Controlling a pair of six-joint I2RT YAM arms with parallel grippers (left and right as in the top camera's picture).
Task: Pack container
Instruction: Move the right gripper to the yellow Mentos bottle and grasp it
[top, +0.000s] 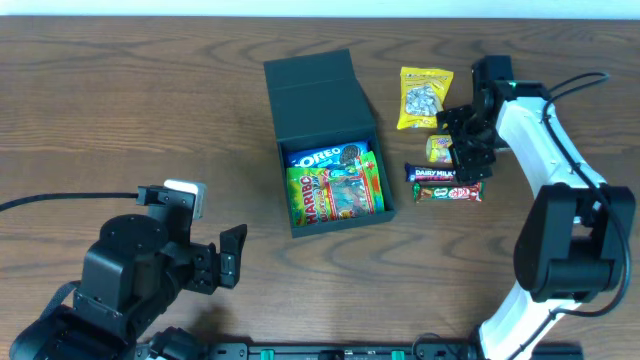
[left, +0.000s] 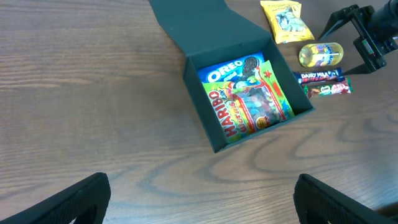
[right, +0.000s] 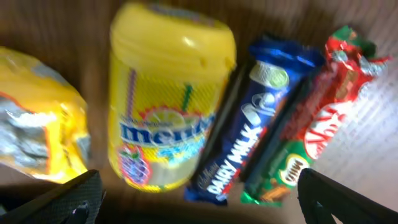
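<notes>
The dark teal-black container (top: 322, 110) stands open at the table's middle, lid flap folded back, holding an Oreo pack (top: 325, 157) and a Haribo bag (top: 335, 190); it also shows in the left wrist view (left: 205, 121). To its right lie a yellow snack bag (top: 424, 97), a yellow Mentos tub (top: 438, 148) (right: 168, 93), a blue Dairy Milk bar (top: 432, 173) (right: 245, 124) and a red-green KitKat bar (top: 448, 192) (right: 311, 118). My right gripper (top: 468, 150) (right: 199, 199) is open, hovering just above the Mentos tub and bars. My left gripper (top: 232, 255) (left: 202, 199) is open and empty, at the front left.
The wooden table top (top: 120, 110) stretches left of the container. The right arm's white links (top: 540, 150) run along the right side, with a cable (top: 580, 85) running over them. The left arm's black base (top: 218, 351) sits at the front edge.
</notes>
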